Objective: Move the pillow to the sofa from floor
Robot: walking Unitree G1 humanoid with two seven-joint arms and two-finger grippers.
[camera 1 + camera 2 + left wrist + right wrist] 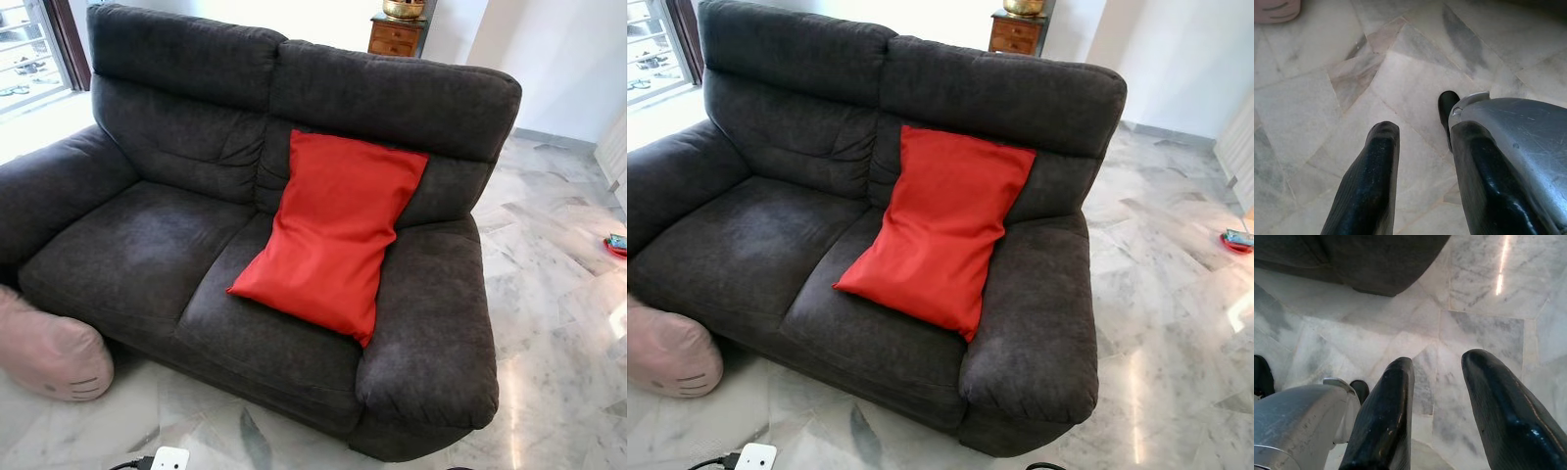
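A red pillow [331, 231] leans on the right seat of the dark grey sofa [147, 245], its top against the backrest and its lower edge on the seat cushion. My left gripper [1420, 147] hangs over the marble floor, open, nothing between its black fingers [1374, 181]. My right gripper [1437, 377] also hangs low beside the sofa's base [1376, 264], open and empty, with marble floor under it.
A pink cushion [44, 352] with a drawn face lies on the floor by the sofa's left front corner. A white power strip [168, 458] with a cord sits well above the floor in front. A wooden cabinet [397, 37] stands behind the sofa. A small red item [616, 244] lies at far right.
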